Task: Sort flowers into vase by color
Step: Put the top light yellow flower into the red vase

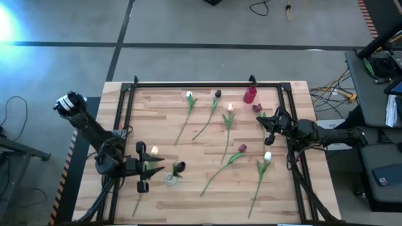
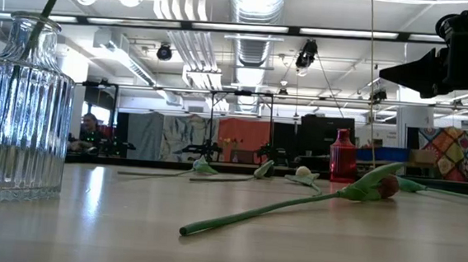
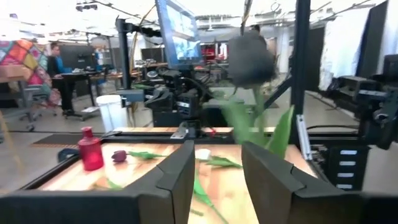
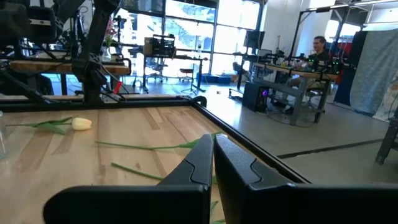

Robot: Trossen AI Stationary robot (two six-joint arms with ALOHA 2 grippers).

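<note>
Two grippers show in our high view. Our left gripper (image 1: 158, 166) hovers at the table's near left with its fingers (image 3: 177, 177) parted by a moderate gap; we see nothing clamped between them. Just beyond its tips, at five o'clock from it, stands the clear ribbed vase (image 1: 171, 180), and a dark tulip (image 1: 179, 167) rises from that vase, its blurred head (image 3: 250, 59) and green stem just beyond the fingers in the left wrist view. At eleven o'clock from those tips lies a pale flower head (image 1: 154, 150).

Our right gripper (image 1: 271, 127) waits at the table's right edge with fingers (image 4: 194, 163) pressed together on nothing. At six o'clock from it lies a white tulip (image 1: 267, 157), and at eight o'clock a maroon tulip (image 1: 242, 149). Farther back, at eleven o'clock, stands the red bottle (image 1: 250, 95). More tulips lie across the wooden table (image 1: 201, 201) between the two arms.
</note>
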